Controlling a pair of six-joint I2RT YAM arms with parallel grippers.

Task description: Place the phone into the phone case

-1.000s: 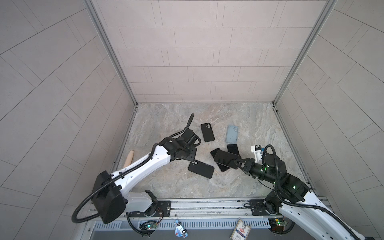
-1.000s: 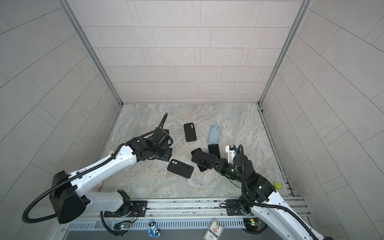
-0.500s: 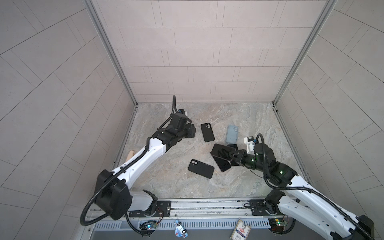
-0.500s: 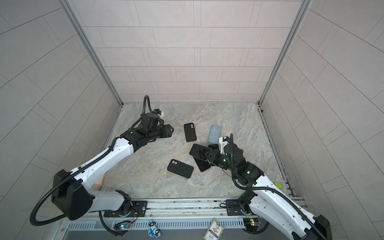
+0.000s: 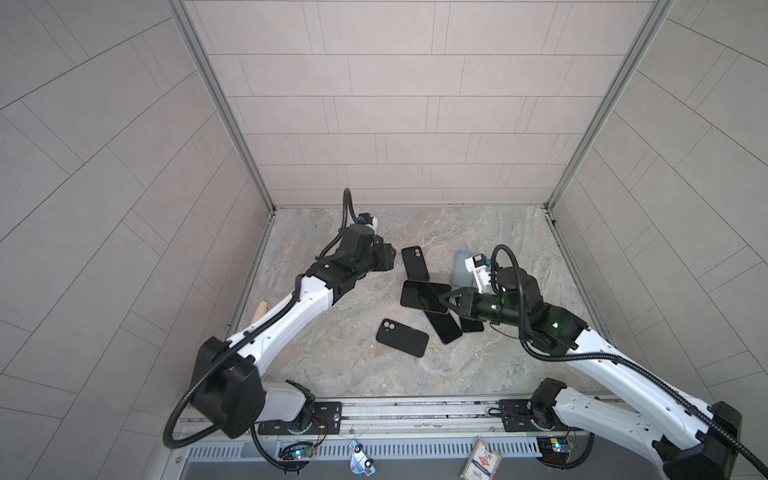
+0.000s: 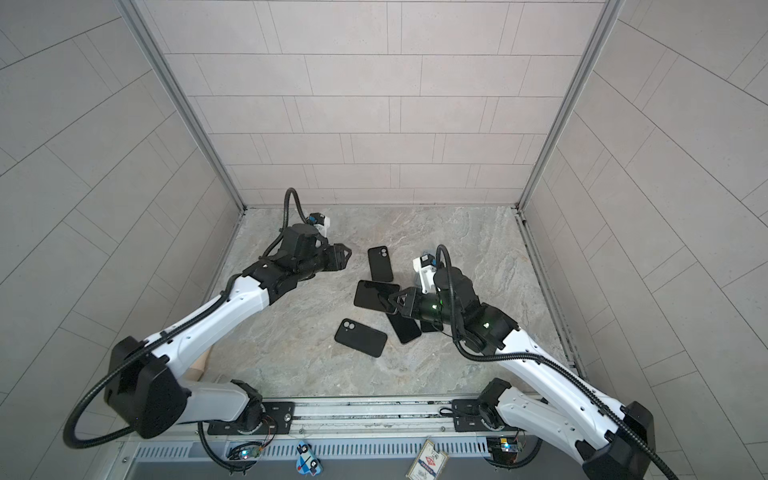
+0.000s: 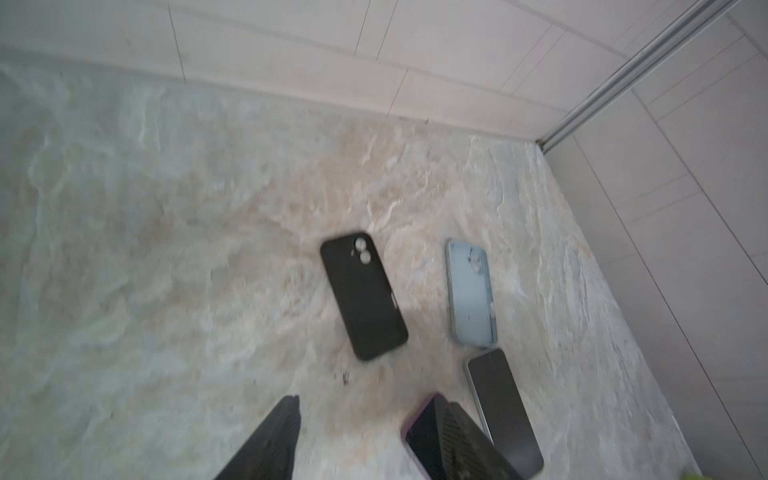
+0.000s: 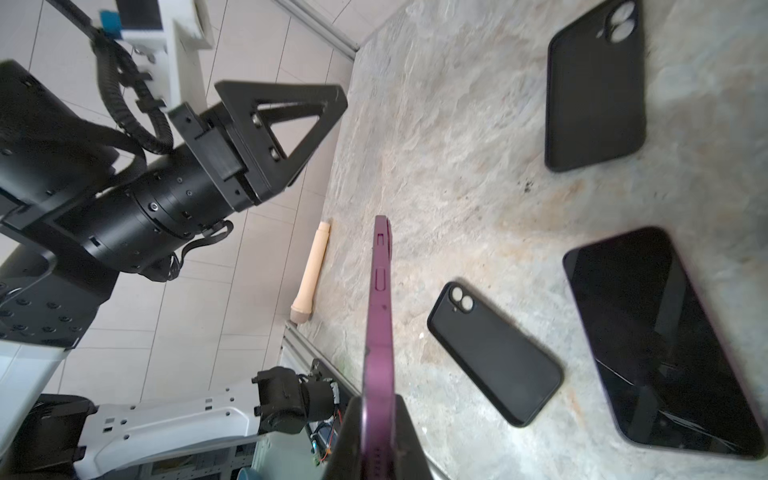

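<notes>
My right jaws squeeze the purple phone [image 8: 379, 316], held up in the air. My left jaws hang open, empty. Next, I think, they grab the nearby black case [image 7: 363, 295].

The raised phone [image 5: 422, 295] hangs over the counter [image 5: 332, 353] — rear case [image 5: 414, 263] behind it, front case [image 5: 402, 337] before it, a flat phone [image 5: 446, 330] just right of that case.
</notes>
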